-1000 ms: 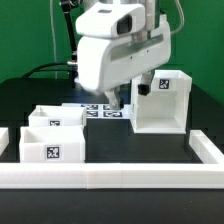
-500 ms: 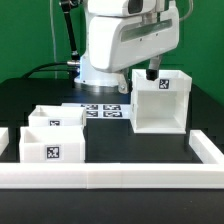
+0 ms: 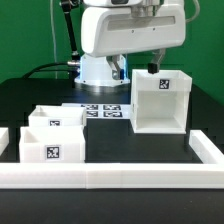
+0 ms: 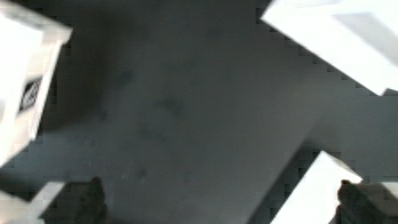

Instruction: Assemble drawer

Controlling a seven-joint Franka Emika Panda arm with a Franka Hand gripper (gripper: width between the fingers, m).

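Nearest, just behind the long low white rail (image 3: 110, 178) at the front of the black surface (image 3: 110, 140), two small white plastic trays with square tags (image 3: 52, 138) sit together at the exterior view's left. Farther back on the right stands the large white cube-like housing (image 3: 160, 102), apparently open upward. The hand (image 4: 222, 198) hangs high over the open table in front of the housing, fingers spread with nothing between them. The trays therefore lie below it and well off toward the exterior view's left, the way I judge it must travel.
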